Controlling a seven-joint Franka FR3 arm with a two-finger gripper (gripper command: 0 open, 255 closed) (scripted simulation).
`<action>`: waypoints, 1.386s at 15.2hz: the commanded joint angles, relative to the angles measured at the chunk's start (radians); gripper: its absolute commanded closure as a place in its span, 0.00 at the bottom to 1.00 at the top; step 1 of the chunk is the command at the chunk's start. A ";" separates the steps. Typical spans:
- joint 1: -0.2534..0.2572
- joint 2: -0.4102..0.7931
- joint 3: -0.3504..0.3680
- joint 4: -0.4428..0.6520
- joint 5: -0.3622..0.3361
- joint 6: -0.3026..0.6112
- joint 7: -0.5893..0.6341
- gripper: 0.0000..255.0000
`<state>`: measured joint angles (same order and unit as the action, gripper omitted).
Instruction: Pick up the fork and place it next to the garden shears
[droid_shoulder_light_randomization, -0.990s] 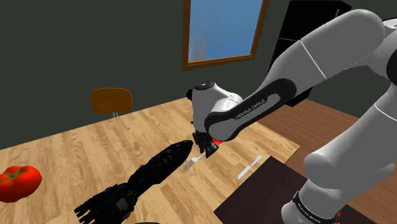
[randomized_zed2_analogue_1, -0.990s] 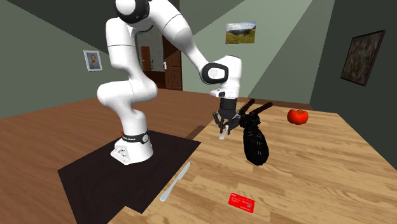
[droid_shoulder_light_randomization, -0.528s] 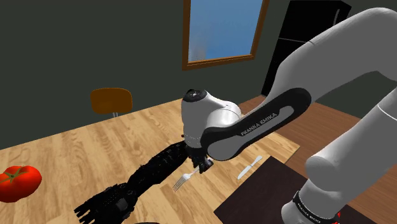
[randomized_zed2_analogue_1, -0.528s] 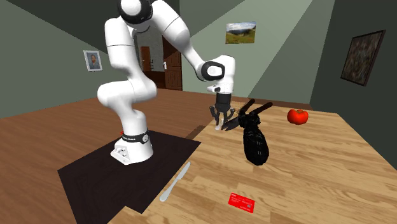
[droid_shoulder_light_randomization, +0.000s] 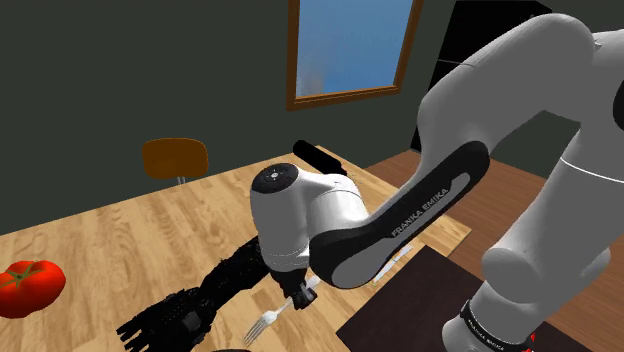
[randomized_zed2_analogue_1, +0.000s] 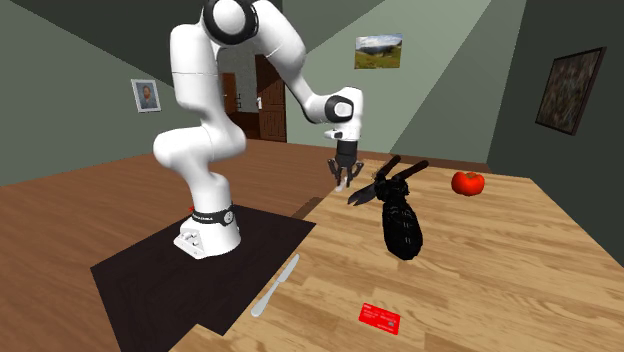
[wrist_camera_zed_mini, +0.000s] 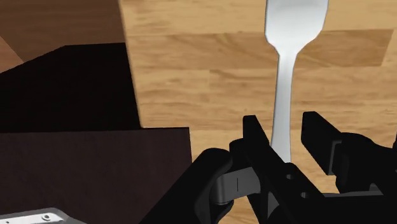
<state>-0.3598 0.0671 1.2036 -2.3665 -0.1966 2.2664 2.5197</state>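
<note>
My black gripper (wrist_camera_zed_mini: 283, 143) is shut on the handle of a pale grey fork (wrist_camera_zed_mini: 286, 83), whose head points away from the hand over the wooden table (wrist_camera_zed_mini: 203, 70). In the shoulder view the fork (droid_shoulder_light_randomization: 268, 320) sticks out of the gripper (droid_shoulder_light_randomization: 300, 296) toward the lower left, close beside the black garden shears (droid_shoulder_light_randomization: 235, 272), which lie slantwise on the table. In the second exterior view the gripper (randomized_zed2_analogue_1: 345, 180) hangs above the table just left of the shears (randomized_zed2_analogue_1: 402, 225).
A red tomato (droid_shoulder_light_randomization: 28, 285) sits at the table's left end. A pale knife (randomized_zed2_analogue_1: 275, 285) and a red card (randomized_zed2_analogue_1: 381, 317) lie near the table's edge. A black mat (randomized_zed2_analogue_1: 140, 280) lies under the stand. A brown chair (droid_shoulder_light_randomization: 175, 158) stands behind the table.
The gripper has carried the fork toward the shoulder view's lower left, along the shears. In the second exterior view it has moved slightly up and back.
</note>
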 joint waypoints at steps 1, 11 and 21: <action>0.043 0.039 0.009 0.020 -0.041 -0.017 0.084 1.00; 0.350 0.290 -0.122 0.171 -0.268 -0.091 0.391 1.00; 0.450 0.406 -0.243 0.163 -0.403 -0.013 0.481 1.00</action>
<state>0.0775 0.4604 0.9739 -2.2053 -0.5848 2.2464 2.9896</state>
